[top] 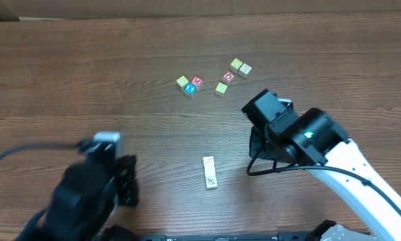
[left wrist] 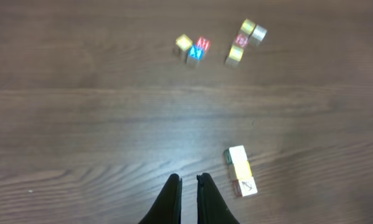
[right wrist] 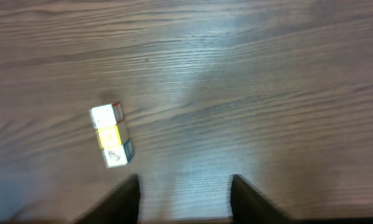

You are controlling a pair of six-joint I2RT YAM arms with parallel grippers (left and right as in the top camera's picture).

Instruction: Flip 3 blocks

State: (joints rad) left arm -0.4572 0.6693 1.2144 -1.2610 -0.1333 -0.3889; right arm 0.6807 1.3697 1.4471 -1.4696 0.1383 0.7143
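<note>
Three small blocks (top: 210, 173) lie touching in a short row on the wooden table. In the right wrist view the row (right wrist: 111, 135) shows a whitish red-edged cube, a yellow-faced one and a whitish one with a dark drawing. My right gripper (right wrist: 185, 180) is open and blurred, holding nothing, with the row up and left of its left finger. My left gripper (left wrist: 188, 178) is shut and empty, and the row (left wrist: 240, 170) lies just to its right.
Further back sit other small cubes: a group with the red "M" and blue "X" cubes (top: 190, 84), and a group around the red "O" cube (top: 230, 75). The right arm (top: 300, 137) hangs over the table right of the row.
</note>
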